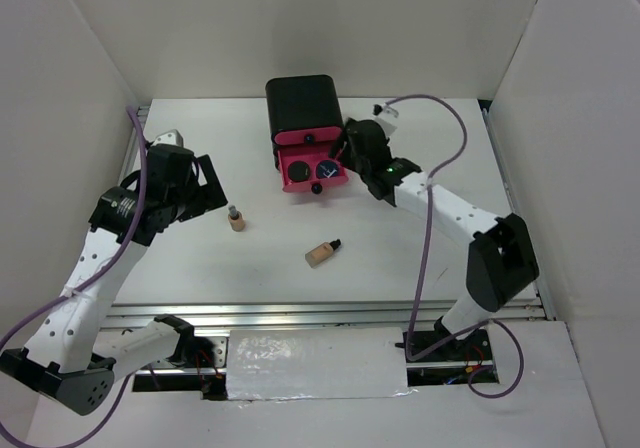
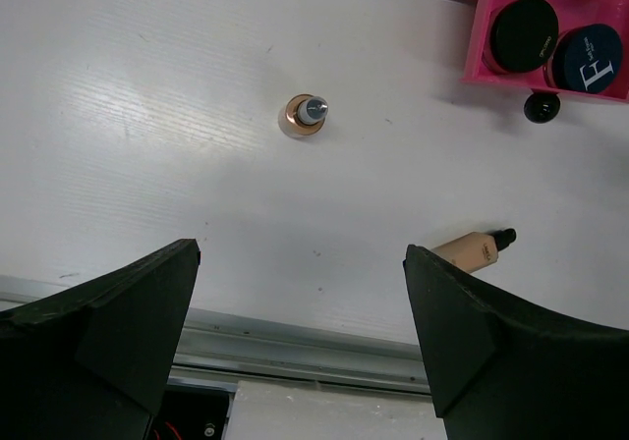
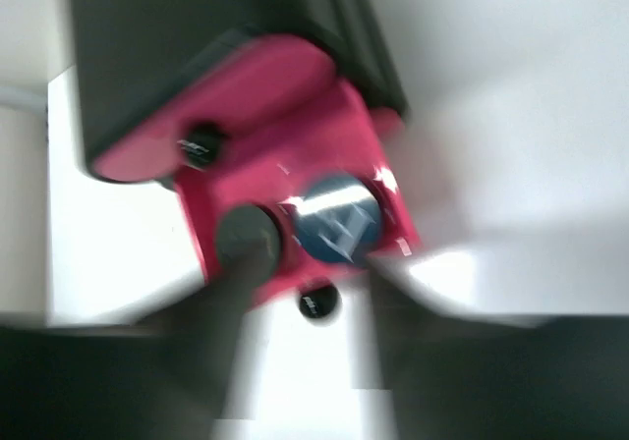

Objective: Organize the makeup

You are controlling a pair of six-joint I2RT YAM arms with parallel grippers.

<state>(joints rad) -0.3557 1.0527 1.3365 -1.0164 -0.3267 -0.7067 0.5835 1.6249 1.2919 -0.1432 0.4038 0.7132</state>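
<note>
One beige bottle (image 1: 236,218) stands upright on the table; in the left wrist view I see it from above (image 2: 306,115). A second beige bottle (image 1: 323,252) lies on its side (image 2: 474,250). The black-lidded jar (image 1: 299,172) (image 2: 524,34) (image 3: 248,236) and the dark-blue compact (image 1: 328,171) (image 2: 588,57) (image 3: 337,222) sit in an open pink drawer (image 1: 312,184). My left gripper (image 1: 207,190) (image 2: 300,253) is open and empty, left of the upright bottle. My right gripper (image 1: 350,154) (image 3: 314,361) is blurred, open, at the drawer's right front corner. No sachets show.
The black box (image 1: 300,103) stands at the back centre, with a shut pink drawer (image 1: 308,137) above the open one. White walls enclose the table on three sides. A metal rail (image 1: 330,313) runs along the near edge.
</note>
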